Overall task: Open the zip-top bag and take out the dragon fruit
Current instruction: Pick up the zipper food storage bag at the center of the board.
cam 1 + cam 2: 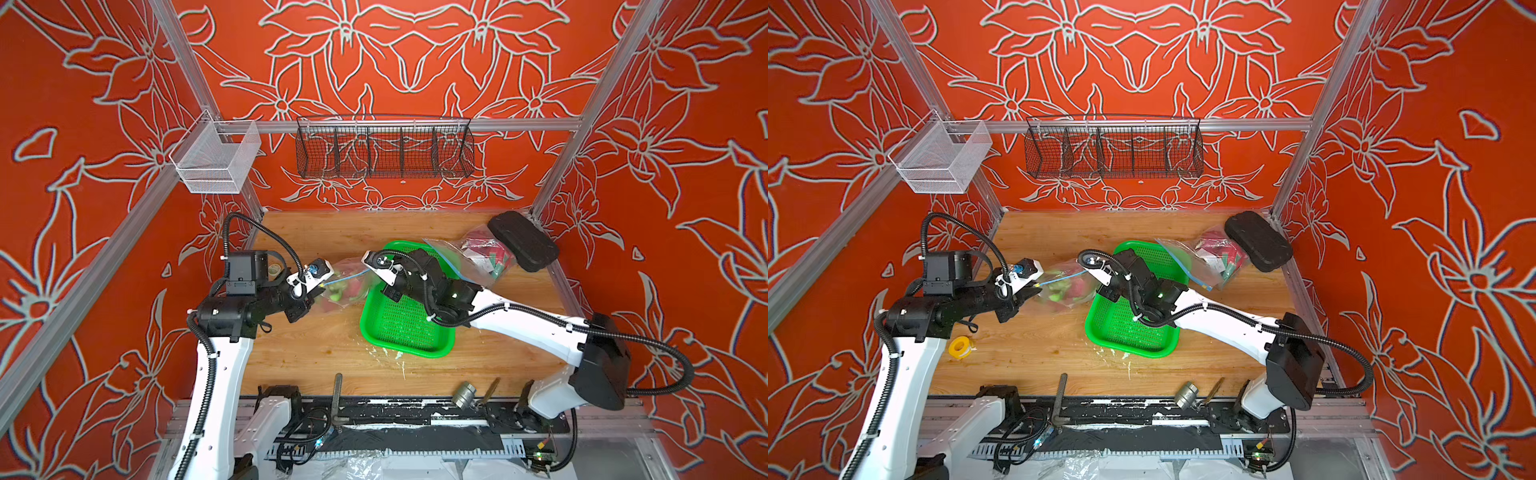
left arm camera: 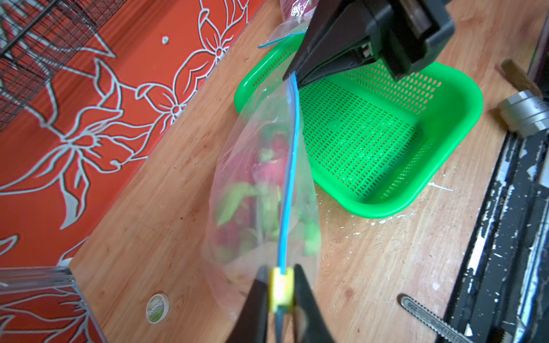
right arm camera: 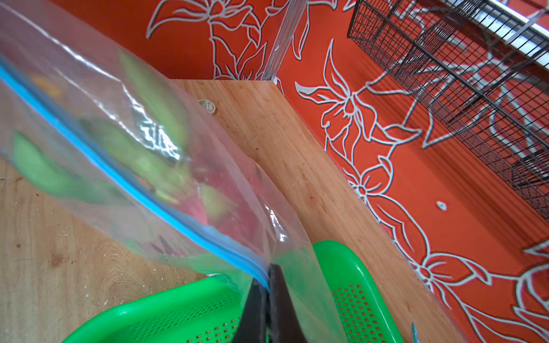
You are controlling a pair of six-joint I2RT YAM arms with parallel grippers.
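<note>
L hand (image 2: 280, 283) clamped on yellow slider (image 2: 280, 292); R hand (image 3: 269, 280) pinches opp. end of blue zip (image 2: 295, 142). Between: zip-top bag (image 2: 237, 184), dragon fruit (image 2: 273, 148) inside, beside green tray (image 2: 371, 133). Risk: slider slips from grip, or skewed pull tears film.

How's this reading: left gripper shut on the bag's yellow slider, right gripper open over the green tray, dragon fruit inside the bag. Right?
The right gripper is wrong: the right wrist view shows it shut on the blue zip edge of the zip-top bag, not open. Otherwise correct: left gripper on the yellow slider, green tray, dragon fruit inside.
</note>
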